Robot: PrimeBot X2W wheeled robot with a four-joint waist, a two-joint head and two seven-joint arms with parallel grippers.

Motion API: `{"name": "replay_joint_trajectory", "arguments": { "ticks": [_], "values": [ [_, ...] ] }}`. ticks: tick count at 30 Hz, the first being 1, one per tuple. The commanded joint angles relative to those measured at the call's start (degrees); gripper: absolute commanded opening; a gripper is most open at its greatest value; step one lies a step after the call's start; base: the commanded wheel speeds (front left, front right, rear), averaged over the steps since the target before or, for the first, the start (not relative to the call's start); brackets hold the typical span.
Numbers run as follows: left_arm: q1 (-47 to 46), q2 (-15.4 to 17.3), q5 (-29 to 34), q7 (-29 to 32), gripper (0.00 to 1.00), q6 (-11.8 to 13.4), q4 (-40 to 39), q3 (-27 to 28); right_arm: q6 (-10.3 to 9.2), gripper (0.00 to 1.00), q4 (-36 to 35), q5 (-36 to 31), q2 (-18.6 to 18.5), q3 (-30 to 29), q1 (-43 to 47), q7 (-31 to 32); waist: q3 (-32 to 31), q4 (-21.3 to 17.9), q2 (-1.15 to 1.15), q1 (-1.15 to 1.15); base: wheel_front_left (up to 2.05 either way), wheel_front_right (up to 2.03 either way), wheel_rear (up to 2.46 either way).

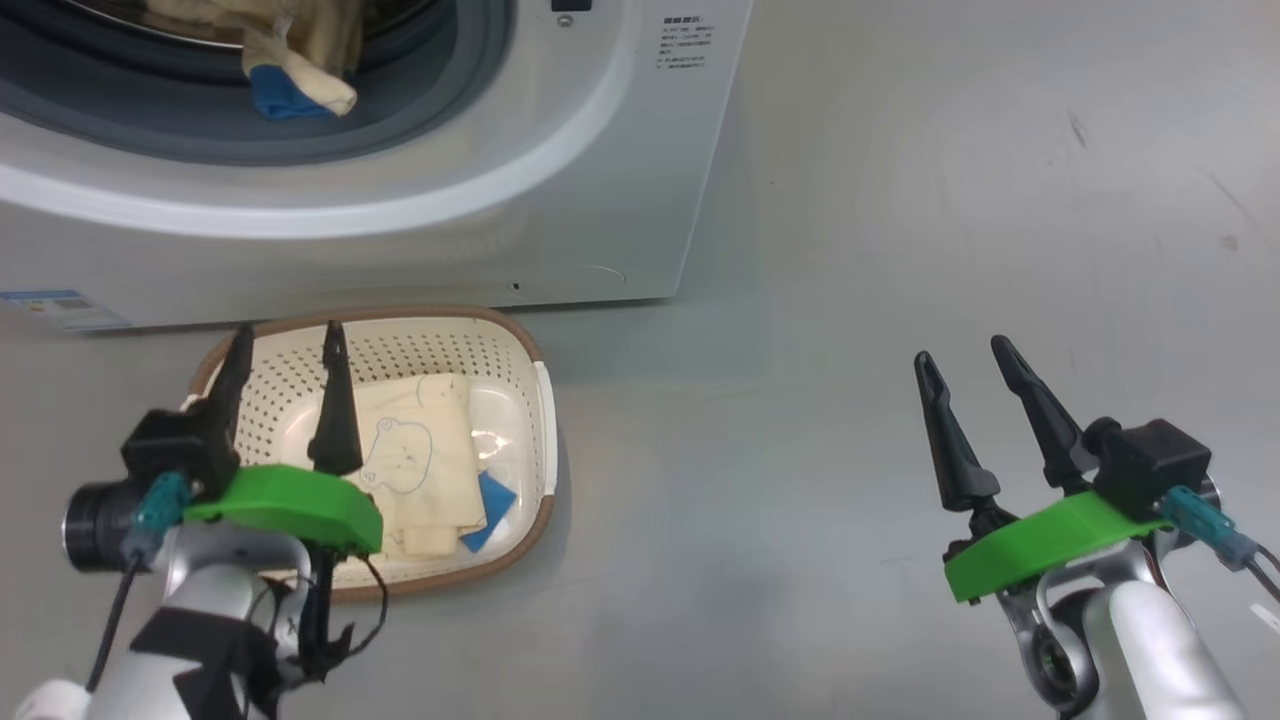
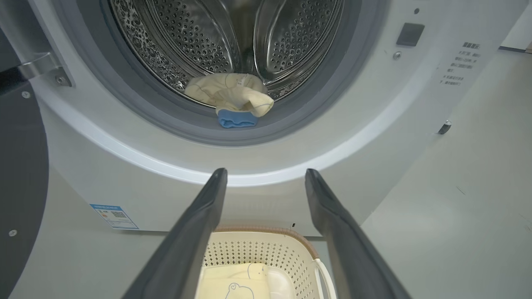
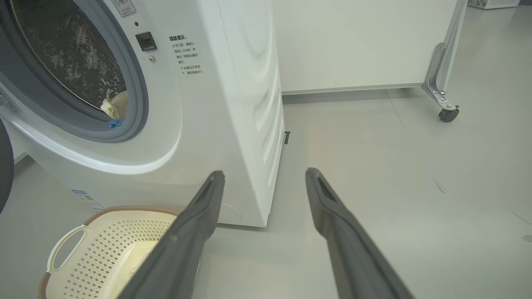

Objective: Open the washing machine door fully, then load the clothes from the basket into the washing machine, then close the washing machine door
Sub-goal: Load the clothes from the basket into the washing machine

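Head view ref. Step in hand, judged: push of drum garment deeper into washing machine (image 1: 600, 150).

Found left gripper (image 1: 288, 330) poised over basket's left part, fingers spread wide, nothing pinched. Found right gripper (image 1: 961, 350) likewise spread and empty, well apart to the right over bare floor (image 1: 900, 200).

Recommended procedure for later pick-up of basket garment:
- Shift slightly right to centre on cloth, then lower straight down inside rim, clear of perforated wall.
- Pinch a raised fold, not the flat face; flat quilted fabric prob. slips.
- Lift clear of rim before moving far, toward drum (image 2: 187, 41).
- Push load deep. Drum garment (image 2: 232, 93) lay at near lip, blue cuff (image 2: 237, 118) draped on grey seal (image 2: 187, 124); poss. trapping risk at door closure.

Position: basket garment lay flat on basket floor, bear face up, below and just right of left gripper's right finger. Basket sat on floor just near of machine front. Door (image 2: 20, 174) appeared as dark panel at left, swung open.
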Motion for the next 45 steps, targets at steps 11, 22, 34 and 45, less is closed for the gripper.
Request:
{"name": "replay_joint_trajectory", "arguments": {
  "ticks": [11,22,34,45],
  "values": [
    [-15.20,6.38,-2.44,8.27,1.00,0.47,4.99,3.22,-0.16,1.00,1.17,2.79,-0.51,3.18,-5.44,-2.88,5.23,-5.02,0.00,0.00,0.00,0.00,0.00],
    [-30.38,12.97,-5.25,19.87,1.00,-7.01,12.22,4.09,-0.16,1.00,5.27,6.43,-0.51,6.92,-9.02,-4.61,9.32,-9.98,0.00,0.00,0.00,0.00,0.00],
    [-42.49,18.39,-5.70,33.76,1.00,-11.50,19.90,2.30,-0.16,1.00,5.83,10.63,-0.51,10.25,-11.63,-4.89,13.57,-14.87,0.00,0.00,0.00,0.00,0.00],
    [-46.81,19.80,-5.17,38.30,0.00,-11.55,22.45,1.28,-0.16,1.00,5.31,12.06,-0.51,11.34,-11.96,-4.90,15.54,-16.04,0.00,0.00,0.00,0.00,0.00]
  ]
}}
